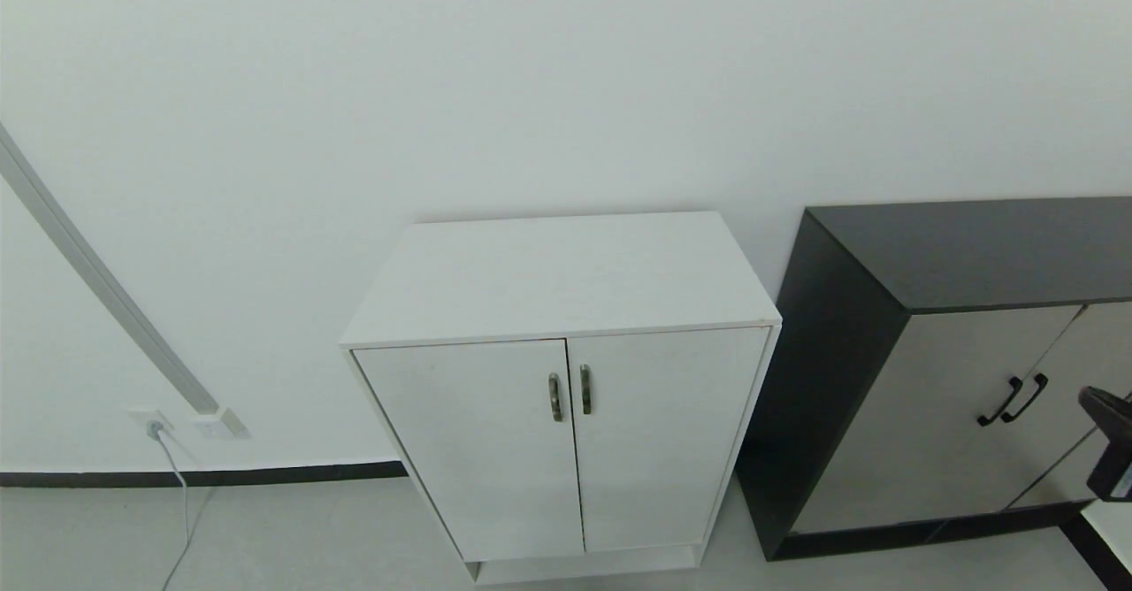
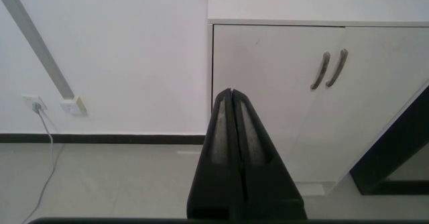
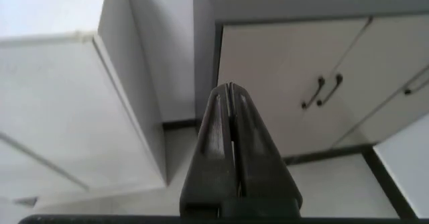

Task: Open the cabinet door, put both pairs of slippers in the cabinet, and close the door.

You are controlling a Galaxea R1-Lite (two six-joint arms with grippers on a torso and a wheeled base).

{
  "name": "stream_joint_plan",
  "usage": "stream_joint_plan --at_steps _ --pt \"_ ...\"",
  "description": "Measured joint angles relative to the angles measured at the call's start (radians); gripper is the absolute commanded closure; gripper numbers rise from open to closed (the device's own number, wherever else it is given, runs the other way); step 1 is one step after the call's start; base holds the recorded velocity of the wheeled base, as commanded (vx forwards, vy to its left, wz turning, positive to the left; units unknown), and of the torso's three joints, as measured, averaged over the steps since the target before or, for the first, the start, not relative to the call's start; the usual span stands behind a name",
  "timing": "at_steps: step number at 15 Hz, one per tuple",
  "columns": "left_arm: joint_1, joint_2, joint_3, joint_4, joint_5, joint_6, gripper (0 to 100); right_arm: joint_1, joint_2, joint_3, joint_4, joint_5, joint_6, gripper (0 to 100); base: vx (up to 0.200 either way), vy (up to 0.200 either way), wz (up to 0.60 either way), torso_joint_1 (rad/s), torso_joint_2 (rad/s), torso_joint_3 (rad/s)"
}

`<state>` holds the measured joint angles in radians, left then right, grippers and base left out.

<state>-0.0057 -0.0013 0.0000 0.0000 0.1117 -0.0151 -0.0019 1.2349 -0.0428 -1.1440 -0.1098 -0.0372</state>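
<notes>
The white cabinet [image 1: 566, 290] stands against the wall with both doors shut. Its two metal handles [image 1: 570, 394] sit side by side at the middle seam. In the left wrist view my left gripper [image 2: 231, 95] is shut with nothing in it, held in front of the cabinet's left door [image 2: 268, 96], with the handles [image 2: 329, 70] off to one side. My right gripper [image 3: 231, 88] is also shut and empty. It is held low in front of the black cabinet [image 3: 295, 83]. A dark part of my right arm [image 1: 1112, 445] shows at the head view's right edge.
A black cabinet [image 1: 955, 255] with pale doors and black handles [image 1: 1013, 399] stands close to the right of the white one. A wall socket with a hanging cable [image 1: 155, 427] and a slanted grey conduit [image 1: 97, 281] are at the left. Pale floor [image 1: 265, 538] lies in front.
</notes>
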Motion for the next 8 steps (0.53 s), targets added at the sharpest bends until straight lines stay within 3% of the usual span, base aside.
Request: stream_joint_plan --at_steps 4,8 --pt "0.000 0.000 0.000 0.000 0.000 0.001 100 -0.022 -0.204 0.039 0.264 0.053 0.003 100 0.000 0.000 0.00 0.000 0.00 0.000" --pt "0.000 0.000 0.000 0.000 0.000 0.000 100 -0.024 -0.457 0.040 0.627 0.098 0.004 100 0.000 0.000 0.00 0.000 0.00 0.000"
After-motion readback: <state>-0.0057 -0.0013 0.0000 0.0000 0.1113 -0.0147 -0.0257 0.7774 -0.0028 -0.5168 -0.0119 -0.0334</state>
